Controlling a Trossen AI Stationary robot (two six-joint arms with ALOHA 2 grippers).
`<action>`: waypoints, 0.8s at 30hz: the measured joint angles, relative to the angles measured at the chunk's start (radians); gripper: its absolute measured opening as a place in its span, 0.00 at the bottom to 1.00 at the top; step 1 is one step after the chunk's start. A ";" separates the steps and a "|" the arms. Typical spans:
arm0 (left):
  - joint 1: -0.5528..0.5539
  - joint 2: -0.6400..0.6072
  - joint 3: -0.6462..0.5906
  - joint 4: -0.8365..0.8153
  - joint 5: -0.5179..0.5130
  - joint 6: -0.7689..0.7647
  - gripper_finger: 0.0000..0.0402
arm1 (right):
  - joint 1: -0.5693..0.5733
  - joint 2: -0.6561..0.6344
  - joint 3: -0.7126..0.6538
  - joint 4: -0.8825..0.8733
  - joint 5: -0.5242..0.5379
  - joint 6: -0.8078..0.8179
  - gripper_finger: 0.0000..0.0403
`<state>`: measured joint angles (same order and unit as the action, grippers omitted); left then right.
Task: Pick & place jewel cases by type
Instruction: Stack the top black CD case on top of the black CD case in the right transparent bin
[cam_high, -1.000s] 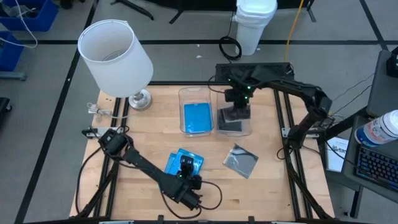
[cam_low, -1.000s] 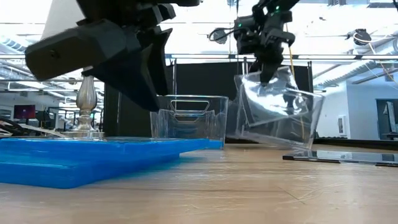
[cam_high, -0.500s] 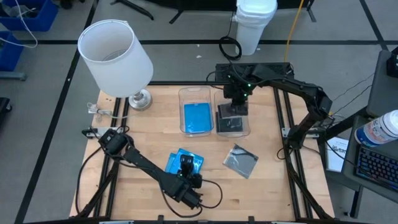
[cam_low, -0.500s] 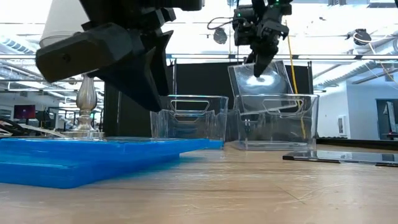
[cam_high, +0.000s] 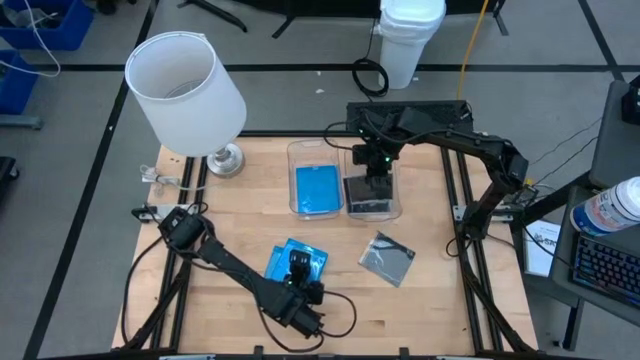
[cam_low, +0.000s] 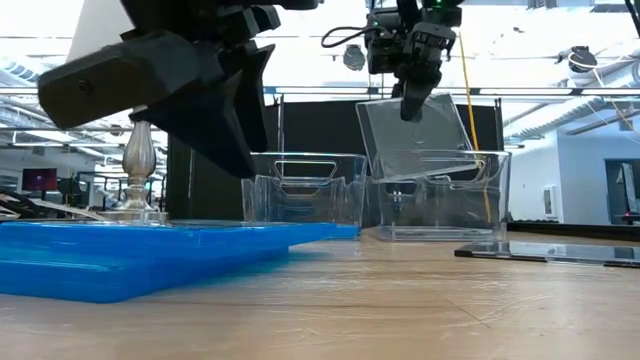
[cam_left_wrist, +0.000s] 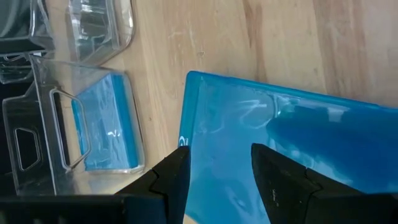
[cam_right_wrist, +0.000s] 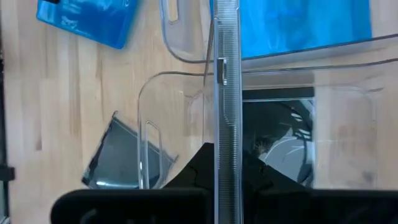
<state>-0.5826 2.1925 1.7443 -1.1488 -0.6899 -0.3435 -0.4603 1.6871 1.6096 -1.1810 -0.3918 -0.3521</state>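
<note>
Fingers of the right gripper (cam_high: 371, 172) pinch a clear jewel case (cam_high: 366, 192) over the right-hand bin (cam_high: 401, 205) in the high view; another dark case lies on that bin's floor, though it is mostly hidden under the held one. The left-hand bin (cam_high: 294, 160) beside it holds a blue jewel case (cam_high: 318, 189) lying flat. On the wooden surface (cam_high: 430, 310), two overlapping blue cases lie nearer the front edge with the left gripper (cam_high: 299, 270) directly above them, and a dark grey case (cam_high: 387, 258) lies well apart to its right. A white lamp (cam_high: 185, 90) stands at the surface's back left corner.

From the low view, the right gripper (cam_low: 410, 103) hangs above the right-hand bin (cam_low: 490, 200) and holds the clear case (cam_low: 415, 138) tilted, its lower edge dipping just inside the bin's rim. The left gripper's bulk fills the upper left, hovering over the two overlapping blue cases in the foreground. The grey case (cam_low: 555, 252) rests flat at far right.

Through the left wrist camera, the two dark fingers (cam_left_wrist: 171, 183) stand apart, empty, just over the blue cases (cam_left_wrist: 298, 149); beyond them, the left-hand bin (cam_left_wrist: 37, 124) shows its own blue case (cam_left_wrist: 106, 121).

Through the right wrist camera, the held case (cam_right_wrist: 227, 93) appears edge-on, clamped between the fingers (cam_right_wrist: 193, 171). Below it are the right-hand bin (cam_right_wrist: 149, 99) with the dark case (cam_right_wrist: 289, 140) in it, the grey case (cam_right_wrist: 115, 155) on the surface, and the loose blue cases (cam_right_wrist: 84, 18).
</note>
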 joint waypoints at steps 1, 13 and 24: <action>-0.002 0.000 0.000 0.000 0.000 0.000 0.43 | 0.000 -0.001 -0.002 0.007 0.011 0.002 0.03; -0.013 0.000 0.000 -0.002 -0.001 -0.010 0.43 | -0.011 -0.001 -0.099 0.067 0.013 0.057 0.03; -0.013 0.000 0.000 -0.002 -0.013 -0.025 0.43 | -0.046 -0.001 -0.225 0.152 -0.054 0.070 0.03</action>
<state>-0.5953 2.1925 1.7443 -1.1511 -0.7025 -0.3687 -0.5058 1.6859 1.3847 -1.0294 -0.4456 -0.2823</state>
